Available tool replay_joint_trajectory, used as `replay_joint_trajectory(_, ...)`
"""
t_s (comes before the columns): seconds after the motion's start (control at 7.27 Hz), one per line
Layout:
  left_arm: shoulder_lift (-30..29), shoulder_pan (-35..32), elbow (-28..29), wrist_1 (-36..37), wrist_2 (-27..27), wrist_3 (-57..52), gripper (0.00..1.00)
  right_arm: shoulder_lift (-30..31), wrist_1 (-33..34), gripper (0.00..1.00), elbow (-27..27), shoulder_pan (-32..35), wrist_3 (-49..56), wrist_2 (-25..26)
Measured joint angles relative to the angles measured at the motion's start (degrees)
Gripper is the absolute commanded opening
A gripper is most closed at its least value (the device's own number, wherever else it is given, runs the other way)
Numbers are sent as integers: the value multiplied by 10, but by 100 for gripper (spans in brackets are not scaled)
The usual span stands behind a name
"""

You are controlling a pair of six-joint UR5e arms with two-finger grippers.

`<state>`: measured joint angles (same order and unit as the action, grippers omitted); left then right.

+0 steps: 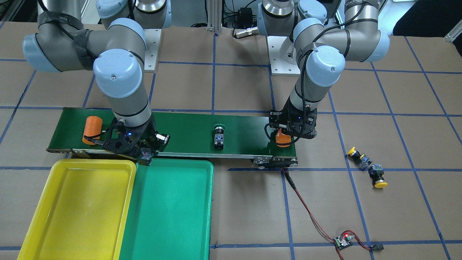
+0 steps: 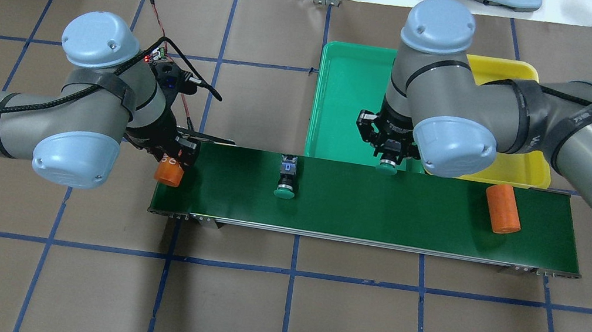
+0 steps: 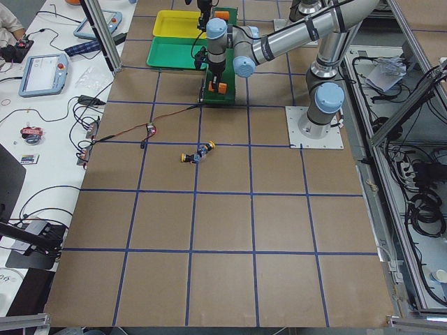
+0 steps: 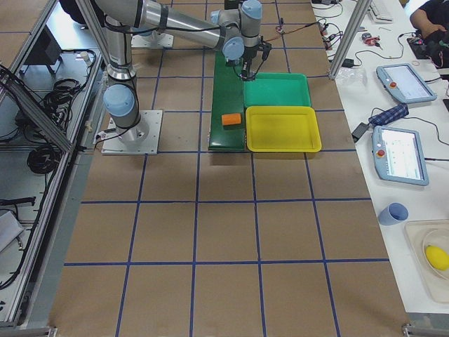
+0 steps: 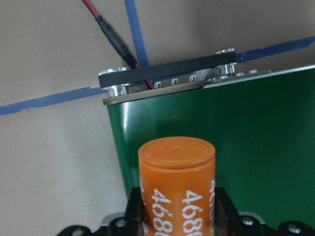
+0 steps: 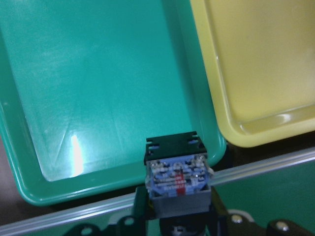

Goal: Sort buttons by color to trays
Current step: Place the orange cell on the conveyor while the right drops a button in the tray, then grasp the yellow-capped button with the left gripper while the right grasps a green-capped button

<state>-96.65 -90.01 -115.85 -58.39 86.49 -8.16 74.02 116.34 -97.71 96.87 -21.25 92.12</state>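
My right gripper [image 1: 146, 155] is shut on a green-capped button [image 6: 178, 182] and holds it over the belt's edge, just short of the green tray [image 1: 169, 216]. The yellow tray [image 1: 72, 209] lies beside the green one; both are empty. A second green-capped button [image 1: 218, 136] lies on the belt's middle. Two yellow-capped buttons [image 1: 357, 155] [image 1: 377, 177] lie on the table past the belt's end. My left gripper [image 1: 283, 139] is shut on an orange cylinder [image 5: 177, 187] at that end of the belt.
The dark-green conveyor belt [image 1: 245, 133] runs across the table in front of the trays. Another orange cylinder [image 1: 93, 129] lies on it beside my right arm. A red-black cable runs from the belt to a small circuit board [image 1: 343, 241].
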Motion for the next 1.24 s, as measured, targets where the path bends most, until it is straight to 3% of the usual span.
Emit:
replay_joint_trajectory(0.28, -12, -2, 1, -4, -7, 35, 0, -64, 64, 0, 41, -13, 28, 1)
replay_joint_trajectory(0.41, -14, -4, 1, -7, -6, 44, 39, -105, 104, 0, 59, -14, 31, 1)
replay_joint_trajectory(0.55, -15, -7, 0, -9, -4, 47, 86, -138, 129, 24, 74, -14, 32, 1)
replay_joint_trajectory(0.69, -15, -10, -1, -9, -2, 49, 100, -160, 142, 89, 83, -14, 32, -1)
replay_joint_trajectory(0.83, -15, -12, 1, -6, -1, 49, 100, -169, 147, 100, 85, -14, 32, -4)
replay_joint_trajectory(1.1, -1, -4, 33, -32, -1, 49, 100, -175, 146, 100, 80, -13, 31, -6)
replay_joint_trajectory(1.24, 2, 18, 75, -90, -2, 50, 100, -174, 143, 100, 79, -12, 30, -6)
